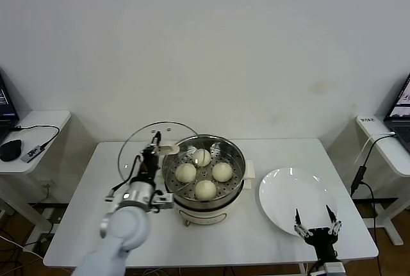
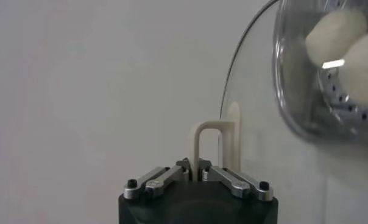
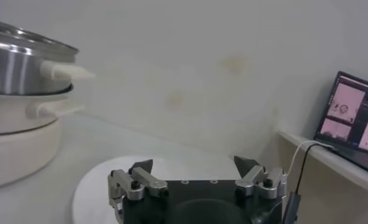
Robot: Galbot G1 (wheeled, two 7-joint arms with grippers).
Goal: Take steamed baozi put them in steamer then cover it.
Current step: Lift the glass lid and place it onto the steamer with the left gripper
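Four smooth cream-white buns [image 1: 204, 173] sit on the holed steel tray inside the shiny steamer [image 1: 236, 156], which stands uncovered on the table [image 1: 269, 237]. The clear glass lid [image 1: 138, 145], metal-rimmed, is held tilted on edge just beside the pot. The left gripper [image 1: 155, 140] is clamped on the lid's cream handle [image 2: 209, 141]. The right gripper [image 1: 316, 219] hovers with fingers spread wide and empty over the near edge of a white plate [image 1: 282, 193].

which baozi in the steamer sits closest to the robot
The front baozi in the steamer, below the other three in the head view.
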